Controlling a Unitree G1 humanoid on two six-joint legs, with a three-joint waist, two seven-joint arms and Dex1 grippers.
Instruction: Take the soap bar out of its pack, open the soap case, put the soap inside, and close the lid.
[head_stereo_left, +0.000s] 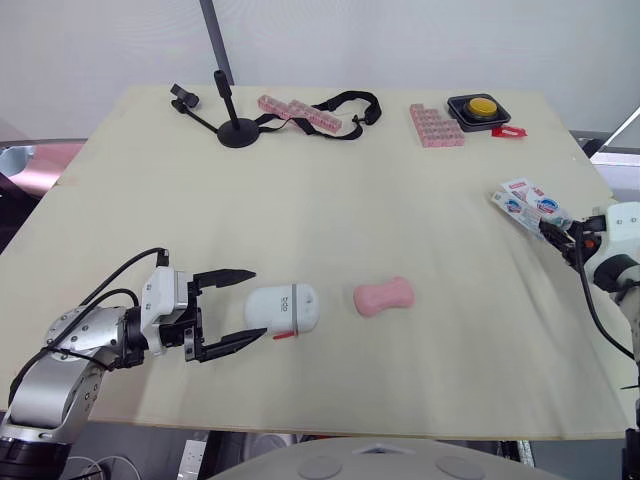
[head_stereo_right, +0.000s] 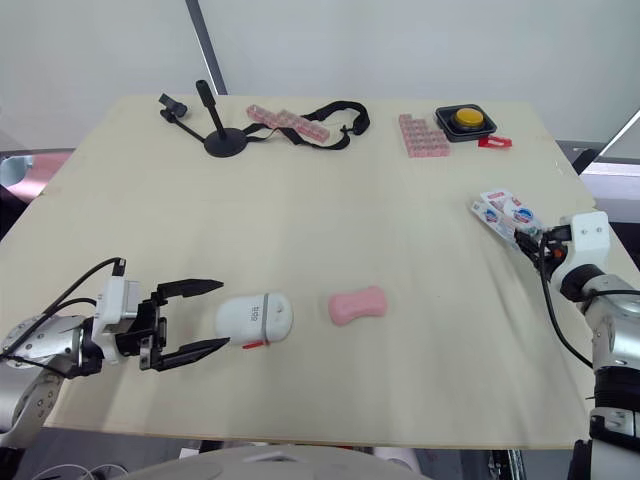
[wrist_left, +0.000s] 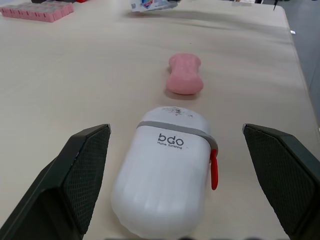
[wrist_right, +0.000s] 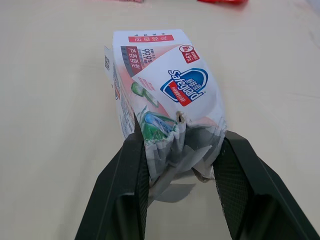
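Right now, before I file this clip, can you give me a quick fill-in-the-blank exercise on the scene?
The bare soap bar on the table is ____ in colour.
The white soap case lies with its lid ____.
The left gripper, pointing at the case, is ____.
The right gripper is ____ around the soap pack.
Missing words: pink; closed; open; opening.

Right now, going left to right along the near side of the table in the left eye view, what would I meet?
The left claw, open → white soap case → pink soap bar → soap pack, in the opening right claw.
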